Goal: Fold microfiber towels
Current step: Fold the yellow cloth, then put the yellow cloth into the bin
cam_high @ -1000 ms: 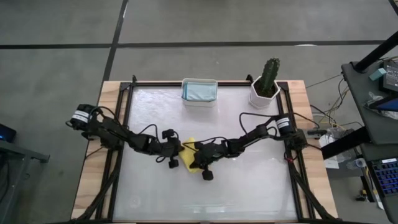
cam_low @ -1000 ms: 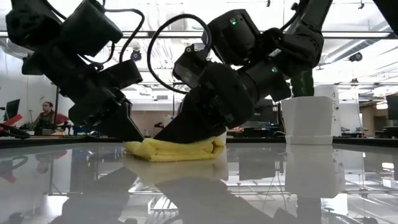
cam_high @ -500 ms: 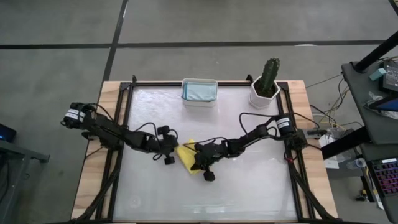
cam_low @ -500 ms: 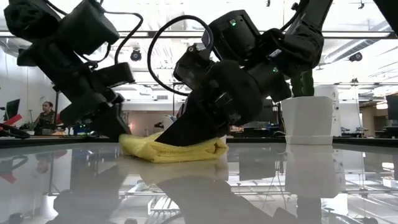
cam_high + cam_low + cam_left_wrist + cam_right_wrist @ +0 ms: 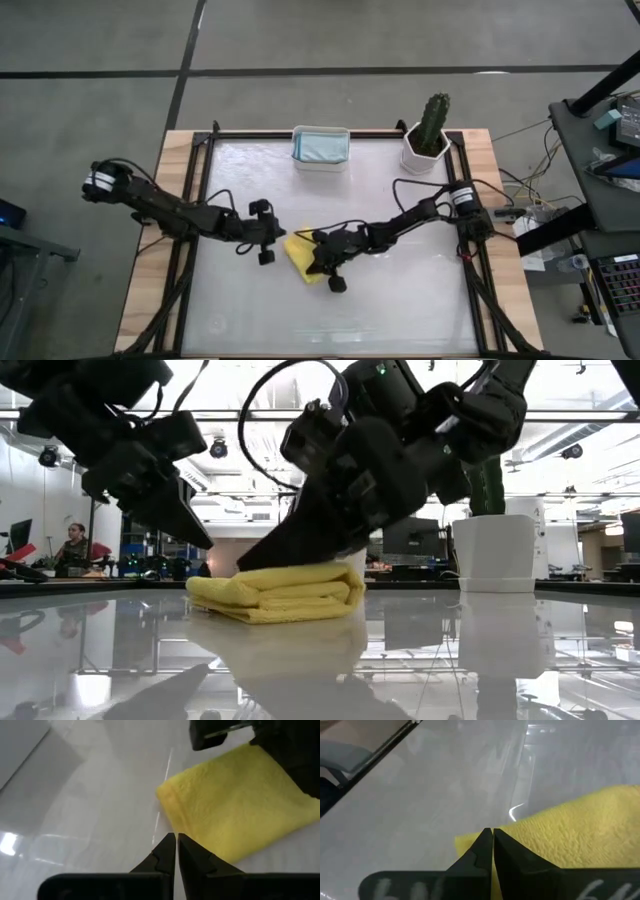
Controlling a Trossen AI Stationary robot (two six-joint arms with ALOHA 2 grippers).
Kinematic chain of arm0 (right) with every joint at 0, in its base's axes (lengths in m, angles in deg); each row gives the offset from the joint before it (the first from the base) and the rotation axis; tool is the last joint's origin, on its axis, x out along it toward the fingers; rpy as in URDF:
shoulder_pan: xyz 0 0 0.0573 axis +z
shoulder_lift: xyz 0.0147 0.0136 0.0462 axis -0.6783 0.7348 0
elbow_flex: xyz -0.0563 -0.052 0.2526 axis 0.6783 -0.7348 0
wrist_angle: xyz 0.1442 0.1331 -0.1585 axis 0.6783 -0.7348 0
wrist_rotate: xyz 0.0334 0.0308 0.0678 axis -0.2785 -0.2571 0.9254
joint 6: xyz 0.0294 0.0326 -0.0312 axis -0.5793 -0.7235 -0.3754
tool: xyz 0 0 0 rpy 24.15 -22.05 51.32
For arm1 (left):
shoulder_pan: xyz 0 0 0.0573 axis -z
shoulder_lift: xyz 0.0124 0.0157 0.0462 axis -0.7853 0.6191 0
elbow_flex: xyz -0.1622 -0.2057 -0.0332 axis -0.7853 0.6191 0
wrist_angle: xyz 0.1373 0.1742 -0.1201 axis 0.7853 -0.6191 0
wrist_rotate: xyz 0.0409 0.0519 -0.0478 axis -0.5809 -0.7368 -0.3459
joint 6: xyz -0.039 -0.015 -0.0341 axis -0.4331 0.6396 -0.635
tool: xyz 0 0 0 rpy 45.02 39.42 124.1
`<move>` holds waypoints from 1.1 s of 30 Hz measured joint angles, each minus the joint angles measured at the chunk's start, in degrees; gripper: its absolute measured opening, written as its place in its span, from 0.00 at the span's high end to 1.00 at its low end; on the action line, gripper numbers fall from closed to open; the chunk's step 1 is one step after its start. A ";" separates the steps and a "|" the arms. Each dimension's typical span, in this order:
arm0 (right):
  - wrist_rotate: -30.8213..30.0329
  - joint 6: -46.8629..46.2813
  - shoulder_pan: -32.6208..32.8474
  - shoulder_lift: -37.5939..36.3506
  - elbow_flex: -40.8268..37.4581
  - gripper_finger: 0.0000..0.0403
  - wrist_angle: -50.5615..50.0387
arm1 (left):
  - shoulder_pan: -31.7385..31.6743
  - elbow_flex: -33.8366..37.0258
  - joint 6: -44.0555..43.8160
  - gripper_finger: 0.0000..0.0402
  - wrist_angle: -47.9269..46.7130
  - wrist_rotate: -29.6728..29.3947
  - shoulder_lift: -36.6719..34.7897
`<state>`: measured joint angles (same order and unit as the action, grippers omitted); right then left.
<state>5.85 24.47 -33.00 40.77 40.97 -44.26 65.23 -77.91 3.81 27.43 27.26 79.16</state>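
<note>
We see both dark arms reaching inward over the surface point(image 5: 400, 310), low and bent at the elbow. The left tool point(image 5: 272, 237) hangs just above it near the middle, fingers point(image 5: 167, 851) pressed together and holding nothing. The right tool point(image 5: 300, 256) angles shallowly down from the opposite side, its fingertips point(image 5: 489, 840) also shut tight, close by the left.

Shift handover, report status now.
Left gripper shut, empty, just off the yellow towel. Right gripper shut, over the towel. Towel folded on table. Nothing in the way.
</note>
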 joint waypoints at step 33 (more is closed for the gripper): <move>3.14 -33.67 -10.94 -10.72 0.11 0.43 -29.29 | 8.28 -0.35 -3.93 0.99 30.19 10.73 21.39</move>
<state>8.99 -9.21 -43.93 30.05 41.08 -73.55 73.51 -78.26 -0.12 57.62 37.99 100.55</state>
